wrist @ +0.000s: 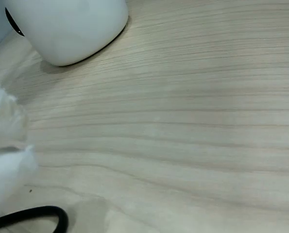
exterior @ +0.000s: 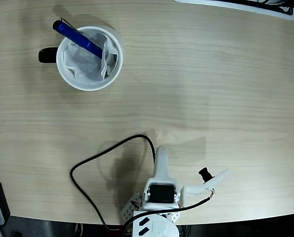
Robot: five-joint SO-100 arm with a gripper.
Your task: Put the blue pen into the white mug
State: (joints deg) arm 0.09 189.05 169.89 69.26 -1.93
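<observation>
While the white arm sits folded at the near edge of the worktop (exterior: 211, 89) in the fixed view, its hand (exterior: 162, 154) points away from the base with nothing in it; whether its fingers are apart or together I cannot tell. A black cable (exterior: 95, 160) loops on the wood just left of the arm, and in the wrist view a curl of it (wrist: 40, 214) shows at the bottom left. Bare wood grain lies beyond. Far off at the upper left stands the white mug (exterior: 89, 59), its black handle to the left. The blue pen (exterior: 77, 38) leans inside it on the crumpled white lining, its upper end jutting over the rim at the upper left. The wrist view catches only the mug's lower wall (wrist: 71, 26).
</observation>
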